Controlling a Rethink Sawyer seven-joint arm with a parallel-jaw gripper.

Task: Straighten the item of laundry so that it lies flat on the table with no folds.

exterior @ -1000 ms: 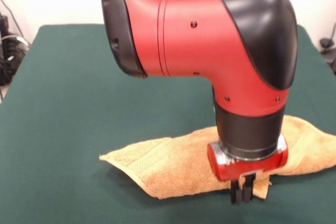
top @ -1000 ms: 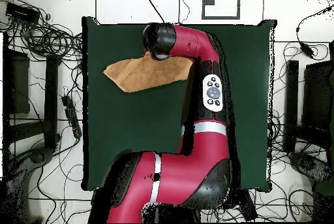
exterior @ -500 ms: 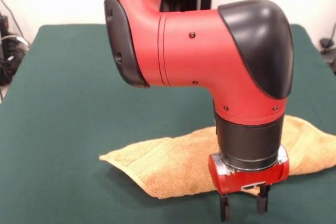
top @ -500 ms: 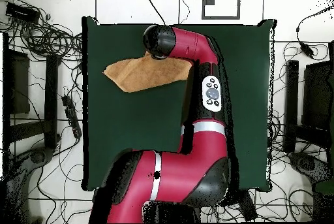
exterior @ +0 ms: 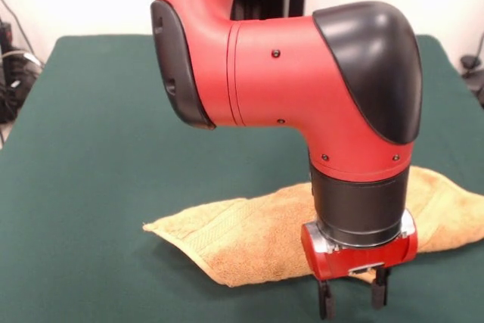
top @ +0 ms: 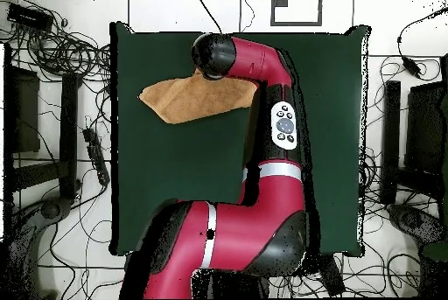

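1. Near the table's [exterior: 91,149] front edge in the front view: orange-tan terry towel [exterior: 257,236], crumpled into a long folded strip, woven border band visible at its left end.
2. Just past the towel's front edge: gripper [exterior: 352,298], fingers spread apart, nothing between them, tips low over the green felt.
3. Above the towel's right half: red and black arm, hiding part of the cloth.
4. Overhead: towel [top: 188,100] close to the table's [top: 332,139] far-left corner, arm's end over its far edge.
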